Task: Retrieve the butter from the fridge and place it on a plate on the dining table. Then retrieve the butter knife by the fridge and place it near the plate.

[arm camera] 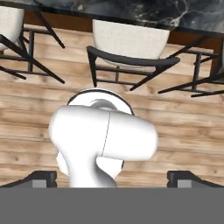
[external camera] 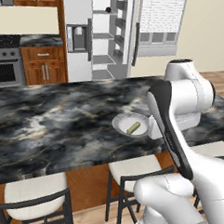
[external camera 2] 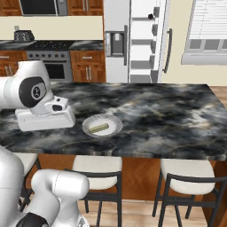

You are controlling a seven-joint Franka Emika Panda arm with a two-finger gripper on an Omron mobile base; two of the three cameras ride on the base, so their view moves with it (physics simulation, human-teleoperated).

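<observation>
Where the black-and-grey marbled dining table (external camera: 48, 120) nears its front edge, the round white-grey shallow plate (external camera: 120, 125) with a ridged rim carries the small pale yellow-olive rectangular butter stick (external camera: 133, 128), lying flat. Two-finger gripper (arm camera: 112, 178): jaws spread wide, holding nothing, over plank flooring (arm camera: 183, 131). Tall light grey fridge (external camera 2: 116, 17) stands open beyond the table's far edge.

You get no readable text, labels, brands or numbers anywhere: fridge (external camera: 80, 33) dispenser panel blank, too.
</observation>
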